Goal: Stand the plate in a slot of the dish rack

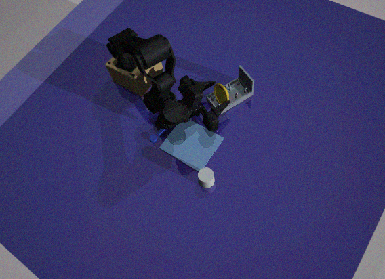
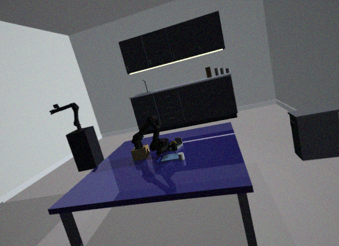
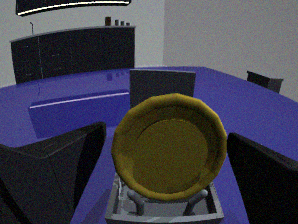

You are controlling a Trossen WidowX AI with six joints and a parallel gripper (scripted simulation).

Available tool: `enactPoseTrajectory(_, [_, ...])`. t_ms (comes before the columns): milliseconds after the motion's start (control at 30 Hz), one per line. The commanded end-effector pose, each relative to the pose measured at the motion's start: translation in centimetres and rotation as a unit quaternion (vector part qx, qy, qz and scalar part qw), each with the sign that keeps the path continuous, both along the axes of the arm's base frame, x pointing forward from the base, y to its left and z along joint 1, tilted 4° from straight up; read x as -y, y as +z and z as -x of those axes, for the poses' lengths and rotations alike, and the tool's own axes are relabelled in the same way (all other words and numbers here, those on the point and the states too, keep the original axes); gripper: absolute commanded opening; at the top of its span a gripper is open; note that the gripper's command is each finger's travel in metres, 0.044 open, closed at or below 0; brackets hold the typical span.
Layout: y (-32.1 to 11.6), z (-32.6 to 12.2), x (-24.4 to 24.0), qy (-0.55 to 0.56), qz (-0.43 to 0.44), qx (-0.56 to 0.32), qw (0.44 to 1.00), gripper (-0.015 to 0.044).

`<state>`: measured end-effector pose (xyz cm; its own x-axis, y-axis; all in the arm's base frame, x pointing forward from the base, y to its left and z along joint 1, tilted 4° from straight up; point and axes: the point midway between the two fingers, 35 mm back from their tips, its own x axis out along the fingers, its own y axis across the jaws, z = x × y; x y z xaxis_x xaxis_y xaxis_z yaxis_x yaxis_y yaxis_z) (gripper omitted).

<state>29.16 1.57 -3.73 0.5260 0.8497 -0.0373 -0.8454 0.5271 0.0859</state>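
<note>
At the near end of the grey dish rack [image 1: 245,95] [image 3: 165,218], the yellow plate [image 1: 221,93] [image 3: 171,155] stands upright — the claw [image 1: 221,93] [image 3: 169,135] spread wide around it, gripping nothing.

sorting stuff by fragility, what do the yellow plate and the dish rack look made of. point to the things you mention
The yellow plate [image 1: 221,93] [image 3: 171,152] could be glazed ceramic or plastic: smooth, opaque, softly shaded rim. The dish rack [image 1: 234,101] [image 3: 165,219] looks like matte grey plastic or painted metal, given its even, dull surface.
</note>
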Motion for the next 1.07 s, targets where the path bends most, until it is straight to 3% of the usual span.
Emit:
enactPoseTrajectory(0, [0.2, 0.0, 0.0, 0.0, 0.0, 0.0, 1.0, 0.04])
enactPoseTrajectory(400, [11.0, -0.9, 1.1, -0.004, -0.01, 0.013, 1.0, 0.04])
enactPoseTrajectory(600, [11.1, -1.8, 1.6, -0.021, -0.015, -0.001, 1.0, 0.04])
enactPoseTrajectory(1033, [10.8, -7.9, 5.4, -0.158, -0.028, -0.137, 0.977, 0.04])
